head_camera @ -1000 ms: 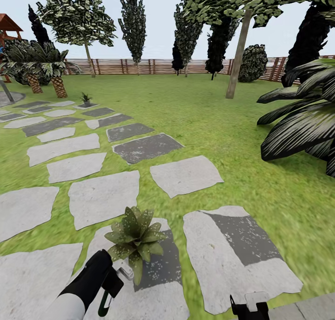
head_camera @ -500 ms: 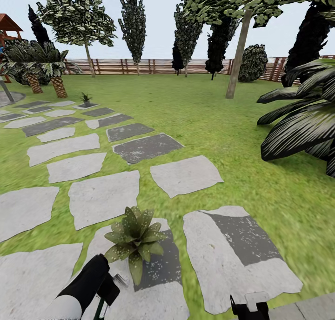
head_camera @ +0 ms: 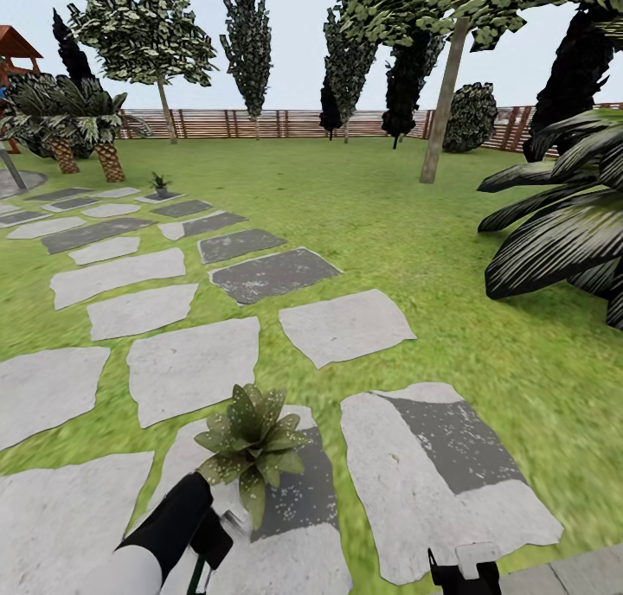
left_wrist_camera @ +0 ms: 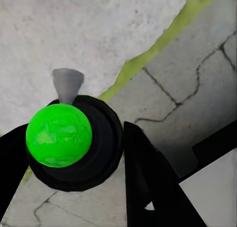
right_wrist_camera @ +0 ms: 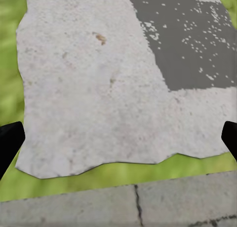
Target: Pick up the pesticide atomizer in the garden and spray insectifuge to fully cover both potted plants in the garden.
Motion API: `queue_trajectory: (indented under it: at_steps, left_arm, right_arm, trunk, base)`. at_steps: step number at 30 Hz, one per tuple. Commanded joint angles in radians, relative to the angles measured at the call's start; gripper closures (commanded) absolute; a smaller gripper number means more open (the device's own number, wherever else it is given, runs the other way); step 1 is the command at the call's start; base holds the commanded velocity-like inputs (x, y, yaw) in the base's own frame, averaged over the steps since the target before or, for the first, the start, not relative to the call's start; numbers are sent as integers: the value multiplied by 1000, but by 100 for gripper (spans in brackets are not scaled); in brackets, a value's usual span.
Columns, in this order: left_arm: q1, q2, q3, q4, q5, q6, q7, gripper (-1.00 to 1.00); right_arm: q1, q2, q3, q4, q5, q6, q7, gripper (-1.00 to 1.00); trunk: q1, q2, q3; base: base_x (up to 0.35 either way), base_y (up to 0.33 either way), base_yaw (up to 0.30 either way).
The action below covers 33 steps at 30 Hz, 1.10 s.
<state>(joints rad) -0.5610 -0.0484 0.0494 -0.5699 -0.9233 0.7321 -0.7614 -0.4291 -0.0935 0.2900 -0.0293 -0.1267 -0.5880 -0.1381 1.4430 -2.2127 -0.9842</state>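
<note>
Our left gripper [head_camera: 208, 539] has stayed beside the near potted plant [head_camera: 251, 444] at lower left, clenched around the pesticide atomizer [left_wrist_camera: 74, 138], mostly hidden there. Our right gripper [head_camera: 463, 569], cut off at the bottom, spreads wide. We count two potted plants; the second [head_camera: 159, 182] sits far at upper left.

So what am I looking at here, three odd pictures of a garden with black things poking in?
They come from a simulated two-armed robot. The wide picture is from its head, looking over a lawn crossed by stepping stones. A small potted plant dotted with white specks stands just ahead; a second one stands far off. The other two pictures are from cameras at each wrist. The left end effector grips a spray bottle, dark with a green top. The right end effector is open, over a stone.
</note>
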Motion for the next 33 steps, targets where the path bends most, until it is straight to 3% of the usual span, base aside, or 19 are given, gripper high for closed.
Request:
queue_trajectory:
  at_steps: [1, 4, 18, 22, 27, 33]
  left_arm:
    - [-7, -2, 5, -6, -9, 6, -12, 100]
    - [-34, 0, 4, -8, -10, 8, -37, 100]
    - [-8, -1, 2, -7, -20, -5, -43, 100]
    - [-2, 16, -1, 4, -23, -7, -41, 100]
    - [28, 70, -1, 9, -22, -10, -41, 100]
    - [42, 54, 2, -4, -21, -65, -39, 100]
  right_arm:
    - [0, 0, 9, 0, -10, -3, -1, -100]
    - [0, 0, 9, 0, -10, -3, -1, -100]
    - [0, 0, 9, 0, -10, -3, -1, -100]
    - [0, 0, 9, 0, -10, -3, -1, -100]
    - [0, 0, 9, 0, -10, -3, -1, -100]
    - [0, 0, 9, 0, -10, -3, -1, -100]
  trunk:
    - [0, 0, -1]
    - [0, 0, -1]
    - [0, 0, -1]
    - [0, 0, -1]
    - [0, 0, -1]
    - [0, 0, -1]
  base:
    - [0, 0, 0]
    - [0, 0, 0]
    - [-47, -34, 0]
    - [-119, -126, 0]
    - [-10, -12, 0]
    - [0, 0, 0]
